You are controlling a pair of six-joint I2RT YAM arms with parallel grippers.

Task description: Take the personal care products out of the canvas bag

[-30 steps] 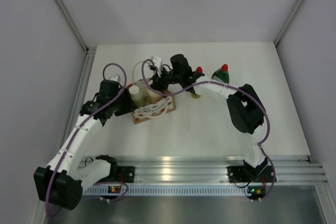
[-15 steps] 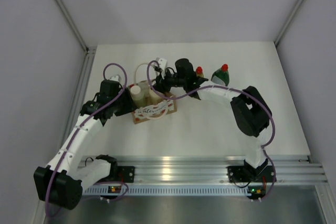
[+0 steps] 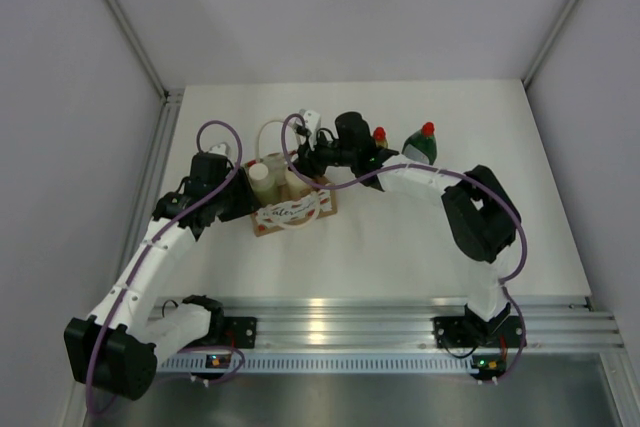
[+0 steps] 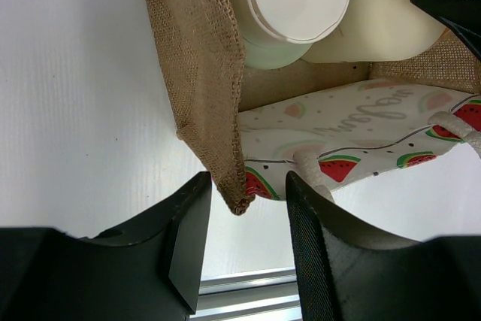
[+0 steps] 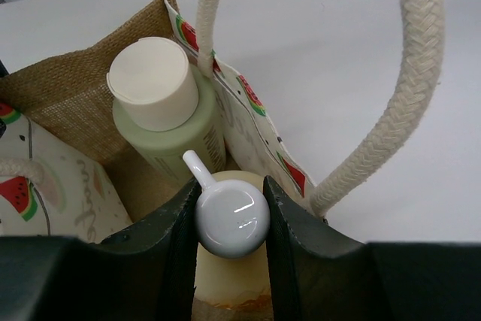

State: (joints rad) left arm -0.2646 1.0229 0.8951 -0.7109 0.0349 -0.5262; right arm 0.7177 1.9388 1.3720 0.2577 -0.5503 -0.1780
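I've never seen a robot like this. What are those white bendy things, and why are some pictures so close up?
Those are two robot arms on a table, each ending in two fingers. One picture looks down from above; the other two come from cameras on the wrists. On the table are a canvas bag, a slim red-capped bottle and a dark green bottle. The right arm's fingers squeeze the white pump top of a cream bottle inside the bag, beside a pale green bottle. The left arm's fingers sit open around the bag's edge.
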